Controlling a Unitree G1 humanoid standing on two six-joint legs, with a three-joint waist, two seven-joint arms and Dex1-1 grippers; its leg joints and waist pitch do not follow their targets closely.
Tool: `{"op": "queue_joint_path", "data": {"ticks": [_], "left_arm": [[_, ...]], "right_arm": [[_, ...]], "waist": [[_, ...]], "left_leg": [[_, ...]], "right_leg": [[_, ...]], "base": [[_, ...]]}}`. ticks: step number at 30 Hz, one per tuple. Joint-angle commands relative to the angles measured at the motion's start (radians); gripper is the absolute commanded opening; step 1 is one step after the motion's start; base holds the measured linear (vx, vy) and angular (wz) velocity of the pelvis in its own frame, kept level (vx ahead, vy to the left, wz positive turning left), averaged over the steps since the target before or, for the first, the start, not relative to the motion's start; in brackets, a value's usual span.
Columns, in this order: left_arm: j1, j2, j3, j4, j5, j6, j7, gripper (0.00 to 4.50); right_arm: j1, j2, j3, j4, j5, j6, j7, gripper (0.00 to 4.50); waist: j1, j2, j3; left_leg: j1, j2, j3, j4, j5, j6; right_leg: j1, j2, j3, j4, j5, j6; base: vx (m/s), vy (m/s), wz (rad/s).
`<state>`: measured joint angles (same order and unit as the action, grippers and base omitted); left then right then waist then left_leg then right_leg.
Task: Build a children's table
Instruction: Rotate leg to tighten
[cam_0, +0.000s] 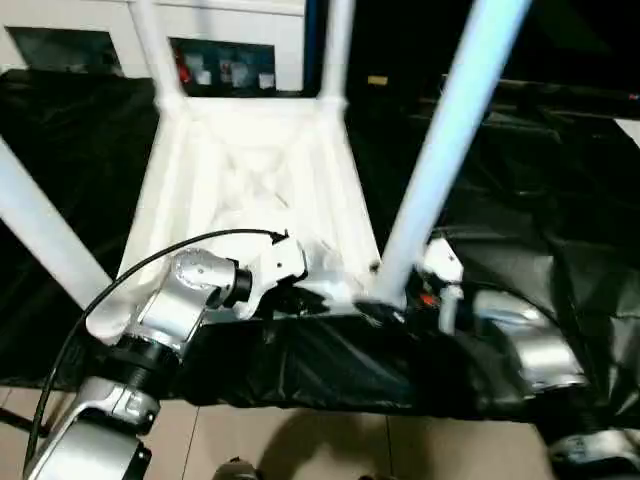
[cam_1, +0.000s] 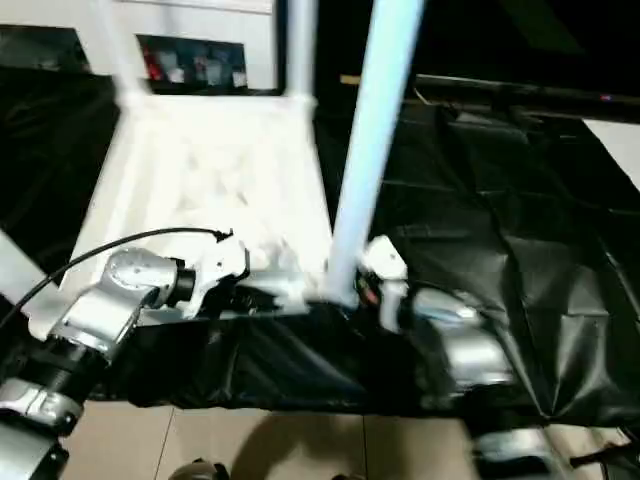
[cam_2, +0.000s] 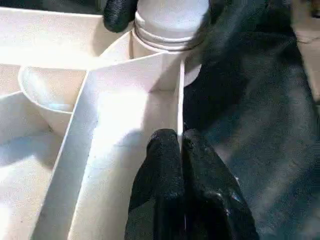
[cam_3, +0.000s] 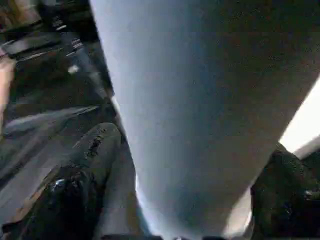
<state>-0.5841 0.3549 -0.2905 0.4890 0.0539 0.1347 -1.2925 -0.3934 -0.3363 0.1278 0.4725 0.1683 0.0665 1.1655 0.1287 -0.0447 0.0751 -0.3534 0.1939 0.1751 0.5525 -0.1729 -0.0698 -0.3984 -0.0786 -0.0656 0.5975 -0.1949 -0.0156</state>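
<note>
White table top (cam_0: 250, 170) upturned, left tool (cam_2: 181, 150) pinching rim

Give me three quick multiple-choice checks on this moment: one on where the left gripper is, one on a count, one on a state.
1. Where is the left gripper?
A. on a far leg
B. on the table top's rim wall, by the near right leg
C. on the floor

2. How many legs rise from the table top?
A. two
B. three
C. four

3. How does the table top lie?
A. ribbed underside up
B. smooth side up
C. on its edge

Answers:
1 B: the left wrist view shows its jaws pinching the thin wall close to that leg's socket.
2 C: the left eye view shows two far legs and two near ones.
3 A: the ribs face up and the legs point upward.
</note>
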Motion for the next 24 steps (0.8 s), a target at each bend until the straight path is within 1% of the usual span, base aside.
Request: {"op": "queue_joint_path", "data": {"ticks": [1, 3, 4, 6, 8, 9, 12, 15, 17, 19, 20, 21, 22, 23, 24], "left_arm": [[-0.015, -0.020, -0.047, 0.025, -0.018, -0.023, -0.034, 0.00], [-0.024, -0.012, -0.047, 0.041, -0.014, -0.035, -0.055, 0.00], [-0.026, -0.008, -0.047, 0.045, -0.013, -0.037, -0.061, 0.00], [-0.028, -0.004, -0.047, 0.050, -0.012, -0.039, -0.072, 0.00], [-0.032, 0.001, -0.048, 0.060, -0.012, -0.045, -0.082, 0.00], [-0.033, 0.004, -0.049, 0.065, -0.012, -0.047, -0.088, 0.00], [-0.034, 0.005, -0.047, 0.075, -0.017, -0.050, -0.094, 0.00], [-0.025, -0.003, -0.039, 0.068, -0.026, -0.046, -0.085, 0.00], [-0.020, -0.009, -0.034, 0.065, -0.029, -0.041, -0.071, 0.00], [-0.016, -0.025, -0.021, 0.061, -0.023, -0.025, -0.016, 0.00], [-0.014, -0.041, -0.009, 0.056, -0.020, 0.000, 0.032, 0.00], [-0.014, -0.046, -0.006, 0.053, -0.022, 0.012, 0.044, 0.00], [-0.012, -0.055, -0.002, 0.049, -0.016, 0.020, 0.074, 0.00], [-0.012, -0.057, -0.001, 0.048, -0.014, 0.022, 0.083, 0.00], [-0.008, -0.071, 0.005, 0.037, -0.008, 0.036, 0.122, 0.00]], "right_arm": [[0.018, 0.002, 0.098, -0.013, 0.002, 0.030, 0.115, 3.56], [0.013, -0.011, 0.107, -0.017, 0.004, 0.034, 0.146, 3.39], [0.012, -0.013, 0.111, -0.017, 0.004, 0.035, 0.154, 3.30], [0.010, -0.017, 0.115, -0.017, 0.007, 0.039, 0.167, 3.16], [0.008, -0.022, 0.120, -0.018, 0.013, 0.046, 0.186, 2.91], [0.009, -0.023, 0.123, -0.021, 0.016, 0.051, 0.197, 2.82], [0.010, -0.019, 0.123, -0.021, 0.015, 0.056, 0.209, 2.69], [0.015, -0.010, 0.120, -0.020, 0.023, 0.066, 0.202, 2.61], [0.020, -0.003, 0.118, -0.020, 0.027, 0.069, 0.190, 2.59], [0.014, 0.030, 0.094, 0.005, 0.021, 0.068, 0.118, 2.59], [0.003, 0.065, 0.069, 0.037, 0.008, 0.056, 0.033, 2.59], [-0.002, 0.078, 0.061, 0.050, 0.003, 0.046, 0.004, 2.58], [-0.013, 0.101, 0.046, 0.071, -0.002, 0.054, -0.054, 2.58], [-0.016, 0.108, 0.042, 0.077, -0.004, 0.056, -0.070, 2.57], [-0.030, 0.143, 0.023, 0.106, -0.013, 0.061, -0.156, 2.57]], "waist": [[0.002, -0.005, -0.051], [0.004, -0.004, -0.050], [0.007, -0.005, -0.051], [0.012, -0.007, -0.052], [0.013, -0.010, -0.054], [0.013, -0.010, -0.054], [0.014, -0.010, -0.054], [0.014, -0.010, -0.052], [0.014, -0.011, -0.052], [0.013, -0.010, -0.052], [0.010, -0.009, -0.048], [0.007, -0.011, -0.044], [0.006, -0.010, -0.043], [0.000, -0.008, -0.037], [-0.002, -0.010, -0.036]], "left_leg": [[0.002, 0.043, -0.004, -0.057, -0.179, 0.081], [0.004, 0.044, -0.005, -0.058, -0.186, 0.072], [0.006, 0.044, -0.004, -0.057, -0.181, 0.071], [0.005, 0.044, -0.004, -0.055, -0.160, 0.072], [0.004, 0.043, -0.003, -0.054, -0.145, 0.079], [0.003, 0.043, -0.003, -0.053, -0.141, 0.081], [0.003, 0.043, -0.003, -0.052, -0.134, 0.086], [0.003, 0.043, -0.003, -0.054, -0.153, 0.077], [0.003, 0.043, -0.004, -0.054, -0.153, 0.075], [0.003, 0.043, -0.004, -0.055, -0.153, 0.072], [0.003, 0.043, -0.005, -0.059, -0.173, 0.061], [0.003, 0.041, -0.007, -0.063, -0.212, 0.048], [0.005, 0.042, -0.009, -0.066, -0.229, 0.039], [0.005, 0.042, -0.013, -0.072, -0.272, 0.023], [0.006, 0.042, -0.016, -0.074, -0.289, 0.014]], "right_leg": [[0.050, -0.072, 0.047, -0.064, -0.168, -0.227], [0.047, -0.073, 0.048, -0.065, -0.186, -0.223], [0.047, -0.073, 0.048, -0.064, -0.179, -0.223], [0.047, -0.073, 0.048, -0.059, -0.146, -0.230], [0.049, -0.072, 0.048, -0.056, -0.124, -0.234], [0.049, -0.072, 0.047, -0.055, -0.117, -0.236], [0.048, -0.071, 0.046, -0.054, -0.109, -0.241], [0.048, -0.073, 0.047, -0.058, -0.146, -0.235], [0.048, -0.073, 0.047, -0.058, -0.153, -0.231], [0.047, -0.074, 0.047, -0.059, -0.160, -0.228], [0.044, -0.075, 0.048, -0.064, -0.196, -0.222], [0.043, -0.079, 0.048, -0.073, -0.274, -0.206], [0.043, -0.080, 0.048, -0.077, -0.319, -0.195], [0.038, -0.083, 0.048, -0.088, -0.418, -0.172], [0.037, -0.084, 0.048, -0.092, -0.463, -0.157]], "base": [[0.000, 0.000, 0.00], [0.000, 0.000, 0.00], [0.000, 0.000, 0.00], [0.000, 0.000, 0.00], [0.000, 0.000, 0.00], [0.000, 0.000, 0.00], [0.000, 0.000, 0.00], [0.000, 0.000, 0.00], [0.000, 0.000, 0.00], [0.000, 0.000, 0.00], [0.000, 0.000, 0.00], [0.000, 0.000, 0.00], [0.000, 0.000, 0.00], [-0.057, -0.005, -0.05], [-0.057, -0.005, -0.05]]}}
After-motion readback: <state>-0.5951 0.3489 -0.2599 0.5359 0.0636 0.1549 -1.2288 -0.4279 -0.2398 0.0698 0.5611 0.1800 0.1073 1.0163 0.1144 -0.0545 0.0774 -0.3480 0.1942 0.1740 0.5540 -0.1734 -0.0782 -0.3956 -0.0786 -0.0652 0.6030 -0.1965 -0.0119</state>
